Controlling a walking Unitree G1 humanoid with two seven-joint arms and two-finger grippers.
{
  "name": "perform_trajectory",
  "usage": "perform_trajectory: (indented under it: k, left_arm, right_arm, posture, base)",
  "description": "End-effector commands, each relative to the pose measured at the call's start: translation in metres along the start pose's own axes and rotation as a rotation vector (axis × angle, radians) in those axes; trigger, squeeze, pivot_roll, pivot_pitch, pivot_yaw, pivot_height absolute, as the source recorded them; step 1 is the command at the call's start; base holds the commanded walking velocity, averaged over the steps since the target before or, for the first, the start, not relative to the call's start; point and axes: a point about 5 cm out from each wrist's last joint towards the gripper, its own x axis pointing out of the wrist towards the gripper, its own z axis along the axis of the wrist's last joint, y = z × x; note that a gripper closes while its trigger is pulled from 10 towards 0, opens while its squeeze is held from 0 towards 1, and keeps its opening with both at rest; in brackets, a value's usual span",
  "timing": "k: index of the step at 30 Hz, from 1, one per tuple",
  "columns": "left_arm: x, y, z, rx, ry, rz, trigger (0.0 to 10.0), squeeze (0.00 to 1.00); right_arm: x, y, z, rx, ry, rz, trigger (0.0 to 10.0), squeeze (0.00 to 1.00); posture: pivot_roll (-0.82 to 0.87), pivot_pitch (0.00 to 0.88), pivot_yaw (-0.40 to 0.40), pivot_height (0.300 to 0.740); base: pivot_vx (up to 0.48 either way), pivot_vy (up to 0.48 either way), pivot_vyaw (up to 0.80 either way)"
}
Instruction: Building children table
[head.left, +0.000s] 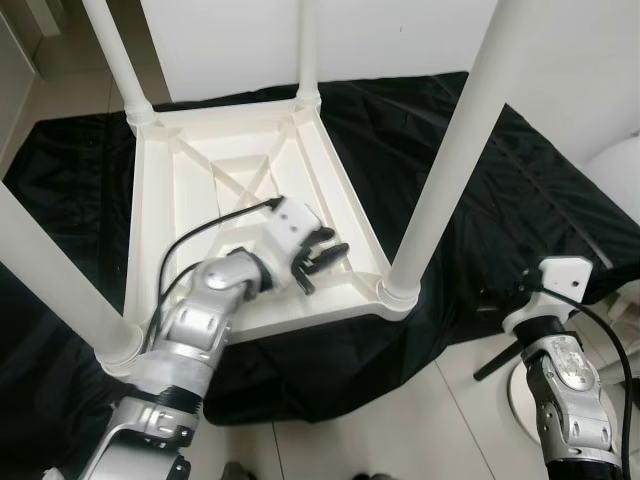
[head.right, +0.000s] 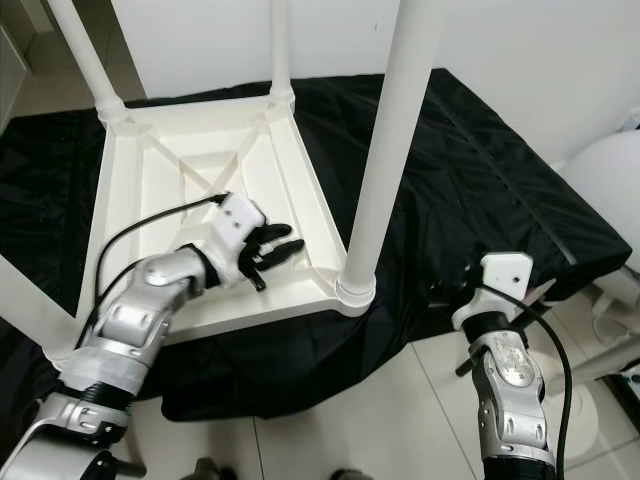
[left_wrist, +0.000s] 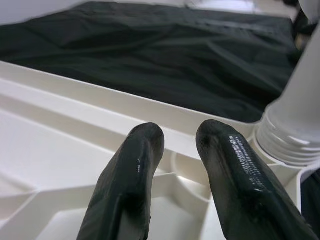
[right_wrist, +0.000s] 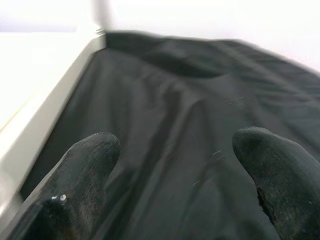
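Your left gripper (head.left: 330, 258) hovers inside the upturned children table (head.left: 190, 180), fingers slightly parted, holding nothing. Your right gripper (right_wrist: 170, 165) hangs over the black cloth (head.left: 500, 210), fingers wide apart.

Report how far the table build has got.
Done: the table lies upside down on the black cloth, four legs standing in its corners. In hand: the left gripper rests inside the frame, holding nothing. Left: turning it upright. The right gripper hovers open over the cloth.
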Motion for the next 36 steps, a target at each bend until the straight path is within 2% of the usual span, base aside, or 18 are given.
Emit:
perform_trajectory:
  k: [1,2,3,4,8,9,12,13,14,16,17,18,23,24,25,29,31,36]
  left_arm:
    - [-0.008,0.009,0.001,-0.016,0.006,0.131,10.0,0.0]
    - [-0.014,0.014,0.001,-0.013,0.011,0.181,10.0,0.0]
    - [-0.014,0.014,0.001,-0.013,0.011,0.181,10.0,0.0]
    - [-0.018,0.017,0.001,-0.013,0.016,0.221,10.0,0.0]
    - [-0.023,0.024,0.002,-0.024,0.021,0.293,10.0,0.0]
    - [-0.025,0.028,0.005,-0.043,0.007,0.328,10.0,0.0]
    - [-0.025,0.028,0.005,-0.043,0.007,0.328,10.0,0.0]
    - [-0.026,0.032,0.006,-0.026,0.015,0.384,10.0,1.0]
    - [-0.026,0.032,0.005,-0.001,0.029,0.389,10.0,1.0]
    - [-0.026,0.032,0.004,0.018,0.04,0.387,10.0,1.0]
    - [-0.026,0.032,0.004,0.018,0.034,0.39,10.0,1.0]
    - [-0.025,0.033,0.005,0.021,0.036,0.395,10.0,1.0]
    - [-0.024,0.036,0.01,0.052,0.027,0.394,10.0,1.0]
    - [-0.021,0.038,0.013,0.081,0.018,0.399,10.0,0.21]
    - [-0.019,0.039,0.014,0.074,0.014,0.395,10.0,0.0]
    - [-0.017,0.04,0.014,0.075,0.012,0.389,10.0,0.0]
    - [-0.014,0.037,0.011,0.07,0.029,0.355,10.0,0.0]
    - [-0.013,0.037,0.01,0.056,0.03,0.342,10.0,0.0]
  right_arm:
    - [-0.003,0.001,0.001,0.011,0.021,0.061,10.0,0.24]
    - [-0.005,0.0,0.001,0.016,0.041,0.087,10.0,0.8]
    - [-0.005,0.0,0.001,0.016,0.041,0.087,10.0,0.8]
    - [-0.006,0.0,0.001,0.029,0.051,0.115,10.0,1.0]
    - [-0.005,0.002,0.005,0.017,0.051,0.195,10.0,1.0]
    - [-0.004,0.006,0.008,0.002,0.053,0.261,10.0,1.0]
    - [-0.004,0.006,0.008,0.002,0.053,0.261,10.0,1.0]
    - [0.0,0.012,0.014,0.009,0.066,0.392,10.0,1.0]
    - [0.002,0.013,0.017,0.024,0.078,0.451,10.0,1.0]
    - [0.003,0.014,0.018,0.037,0.086,0.484,10.0,1.0]
    - [0.003,0.016,0.02,0.035,0.097,0.534,10.0,0.82]
    - [0.002,0.018,0.021,0.022,0.112,0.586,10.0,0.0]
    - [0.001,0.025,0.023,0.019,0.145,0.686,10.0,0.0]
    - [0.003,0.028,0.024,0.021,0.141,0.71,10.0,0.0]
    - [0.006,0.031,0.026,0.025,0.133,0.73,10.0,0.0]
    - [0.012,0.037,0.027,0.025,0.116,0.747,10.0,0.0]
    - [0.022,0.045,0.026,0.026,0.091,0.742,10.0,0.0]
    - [0.033,0.052,0.025,0.039,0.063,0.713,10.0,0.0]
  posture:
    - [-0.05,0.098,0.037,0.74]
    - [-0.04,0.095,0.037,0.74]
    - [-0.04,0.095,0.037,0.74]
    - [-0.04,0.095,0.037,0.74]
    - [-0.04,0.088,0.044,0.74]
    - [-0.04,0.085,0.054,0.74]
    - [-0.04,0.085,0.054,0.74]
    - [-0.05,0.076,0.071,0.74]
    - [-0.05,0.073,0.073,0.74]
    - [-0.05,0.073,0.075,0.74]
    - [-0.06,0.07,0.078,0.74]
    - [-0.06,0.067,0.076,0.74]
    - [-0.07,0.06,0.07,0.74]
    - [-0.07,0.056,0.059,0.74]
    - [-0.07,0.054,0.052,0.74]
    - [-0.07,0.053,0.037,0.74]
    - [-0.06,0.052,0.031,0.74]
    - [-0.06,0.054,0.01,0.74]
  base:
    - [0.0,0.0,0.0]
    - [0.0,0.0,0.0]
    - [0.0,0.0,0.0]
    - [0.0,0.0,0.0]
    - [0.0,0.0,0.0]
    - [0.0,0.0,0.0]
    - [0.0,0.0,0.0]
    - [0.0,0.0,0.0]
    - [0.0,0.0,0.0]
    - [0.0,0.0,0.0]
    - [0.0,0.0,0.0]
    - [0.0,0.0,0.0]
    - [0.0,0.0,0.0]
    - [0.0,0.0,0.0]
    - [0.0,0.0,0.0]
    - [0.0,0.0,0.0]
    - [0.0,0.0,0.0]
    - [0.0,0.0,0.0]
